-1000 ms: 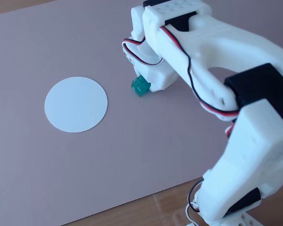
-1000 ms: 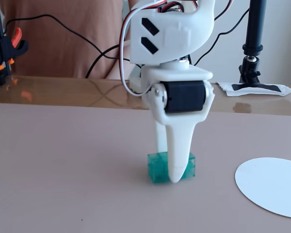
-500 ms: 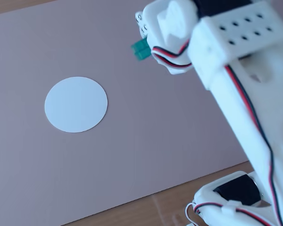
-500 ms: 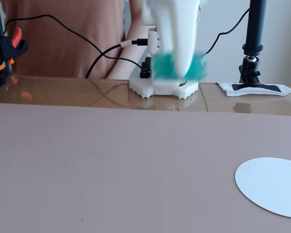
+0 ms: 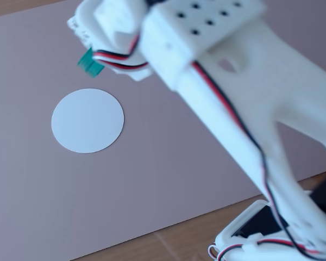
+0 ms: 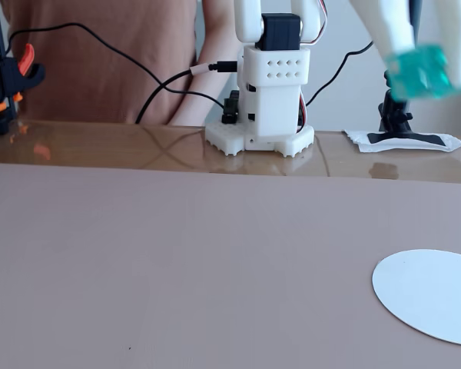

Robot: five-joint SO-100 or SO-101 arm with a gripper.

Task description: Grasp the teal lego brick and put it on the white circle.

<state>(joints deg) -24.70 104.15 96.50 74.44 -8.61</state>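
Brick aloft, disc waiting below.

My hand (image 6: 424, 69) is closed on the teal lego brick (image 6: 419, 71), pinching it by its sides so it hangs clear of the worktop (image 6: 177, 261). The white circle (image 6: 434, 294) lies flat and bare below, near my hand; I judge the carry is nearly lined up for lowering.
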